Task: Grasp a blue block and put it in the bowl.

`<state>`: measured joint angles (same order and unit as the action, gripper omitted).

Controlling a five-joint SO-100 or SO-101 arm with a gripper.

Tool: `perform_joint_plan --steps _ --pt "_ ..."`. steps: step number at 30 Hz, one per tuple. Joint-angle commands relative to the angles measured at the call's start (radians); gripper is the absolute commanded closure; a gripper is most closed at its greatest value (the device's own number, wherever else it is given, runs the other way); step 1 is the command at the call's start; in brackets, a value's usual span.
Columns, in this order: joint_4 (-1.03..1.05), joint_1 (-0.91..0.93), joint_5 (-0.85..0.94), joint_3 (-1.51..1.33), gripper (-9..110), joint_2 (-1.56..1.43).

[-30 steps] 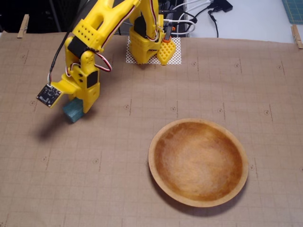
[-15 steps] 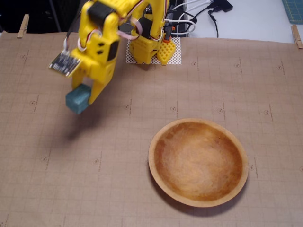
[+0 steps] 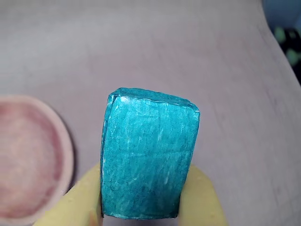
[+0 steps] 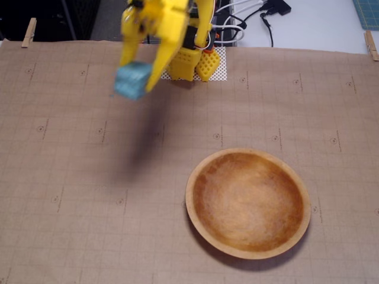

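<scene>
The yellow fingers (image 3: 141, 207) pinch the block (image 3: 148, 165) between them, holding it in the air above the surface (image 4: 71, 177). In the fixed view, the bowl (image 4: 248, 203) sits well apart, lower right of the block (image 4: 132, 80).

the teal blue block (image 4: 132, 80) hangs above the mat's far left part, the round wooden bowl (image 4: 248, 203) sitting empty near its front right corner.

arm: raised above table | tool (image 4: 135, 83): yellow jaws clamped, load held aloft
</scene>
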<state>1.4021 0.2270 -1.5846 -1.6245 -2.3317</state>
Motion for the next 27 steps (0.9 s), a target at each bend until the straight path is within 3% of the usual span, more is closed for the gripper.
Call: perform_joint_plan --steps 1,27 --pt "0.003 -0.083 -0.014 0.067 104 -0.051" --pt "-0.072 -0.552 -0.017 -0.135 105 -0.011"
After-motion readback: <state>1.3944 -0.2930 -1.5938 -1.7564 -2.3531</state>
